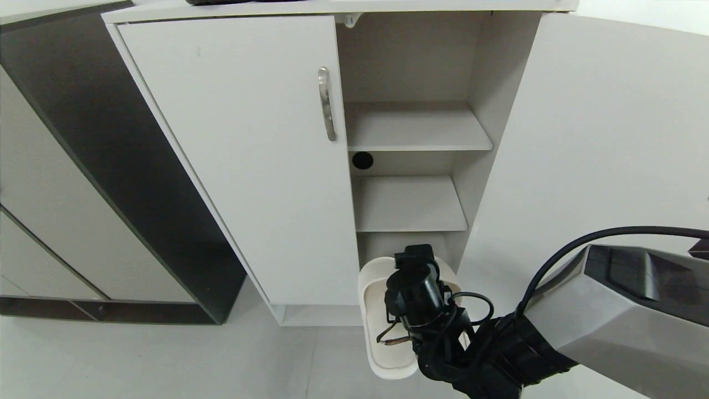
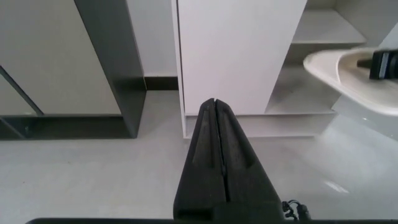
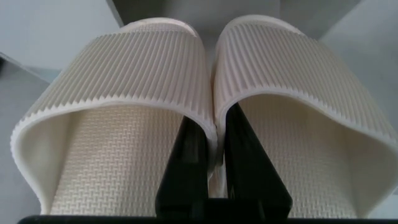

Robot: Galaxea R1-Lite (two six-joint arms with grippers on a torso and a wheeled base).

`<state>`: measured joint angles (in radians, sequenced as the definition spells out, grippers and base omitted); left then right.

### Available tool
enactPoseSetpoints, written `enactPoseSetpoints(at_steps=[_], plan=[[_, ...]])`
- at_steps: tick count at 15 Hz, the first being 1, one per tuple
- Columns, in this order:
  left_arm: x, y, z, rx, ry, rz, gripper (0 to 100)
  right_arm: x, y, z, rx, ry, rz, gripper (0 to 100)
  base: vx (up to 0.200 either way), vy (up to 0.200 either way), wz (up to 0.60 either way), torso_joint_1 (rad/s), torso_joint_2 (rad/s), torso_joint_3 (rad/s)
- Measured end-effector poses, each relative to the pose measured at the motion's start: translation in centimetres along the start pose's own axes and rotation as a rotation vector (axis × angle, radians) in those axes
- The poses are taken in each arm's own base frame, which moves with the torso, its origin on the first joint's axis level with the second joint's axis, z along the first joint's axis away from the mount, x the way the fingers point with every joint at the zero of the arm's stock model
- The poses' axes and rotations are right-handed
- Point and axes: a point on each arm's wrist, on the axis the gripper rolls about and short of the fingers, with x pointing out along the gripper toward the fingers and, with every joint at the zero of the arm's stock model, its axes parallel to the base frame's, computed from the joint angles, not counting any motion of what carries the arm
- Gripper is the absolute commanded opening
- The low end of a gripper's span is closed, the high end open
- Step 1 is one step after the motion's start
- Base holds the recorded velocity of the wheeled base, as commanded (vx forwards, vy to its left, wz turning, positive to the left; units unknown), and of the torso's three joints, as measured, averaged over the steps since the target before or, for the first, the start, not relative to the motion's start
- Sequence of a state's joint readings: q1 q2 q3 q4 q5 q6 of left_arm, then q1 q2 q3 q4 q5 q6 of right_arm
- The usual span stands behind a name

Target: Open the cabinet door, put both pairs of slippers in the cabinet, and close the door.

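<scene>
Slippers [image 1: 374, 302], two as one cream pair, hung pinched in the right jaws at lower centre, before the cabinet [image 1: 498, 83] with one open door [image 1: 581, 138]; left jaws were pressed together, empty.

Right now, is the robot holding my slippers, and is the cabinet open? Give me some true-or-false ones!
1. The right gripper holds two slippers pinched together. True.
2. The left gripper holds a slipper too. False: it is shut, with nothing in it.
3. On the cabinet, the right door is open. True.
4. The left door is open too. False: it is shut.
</scene>
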<state>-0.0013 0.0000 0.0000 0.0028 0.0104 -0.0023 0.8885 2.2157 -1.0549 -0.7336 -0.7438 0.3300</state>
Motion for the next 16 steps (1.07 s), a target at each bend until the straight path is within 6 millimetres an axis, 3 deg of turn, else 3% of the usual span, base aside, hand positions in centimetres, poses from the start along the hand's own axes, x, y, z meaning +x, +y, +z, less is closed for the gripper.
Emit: enactPoseSetpoints(at_steps=[6,13,16], plan=[[0.0,0.0,0.0,0.000,0.000,0.001,0,-0.7,-0.7,1.3,-0.029,-0.229,0.032,0,0.000,0.000,0.00,0.000,0.00,-0.062],[0.0,0.0,0.0,-0.001,0.000,0.000,0,0.6,-2.1,0.6,-0.042,-0.256,-0.046,0,0.000,0.000,0.00,0.000,0.00,0.000],[0.0,0.0,0.0,-0.001,0.001,-0.001,0,1.0,-2.3,0.2,-0.050,-0.272,-0.054,0,0.200,0.000,0.00,-0.007,0.00,-0.002]])
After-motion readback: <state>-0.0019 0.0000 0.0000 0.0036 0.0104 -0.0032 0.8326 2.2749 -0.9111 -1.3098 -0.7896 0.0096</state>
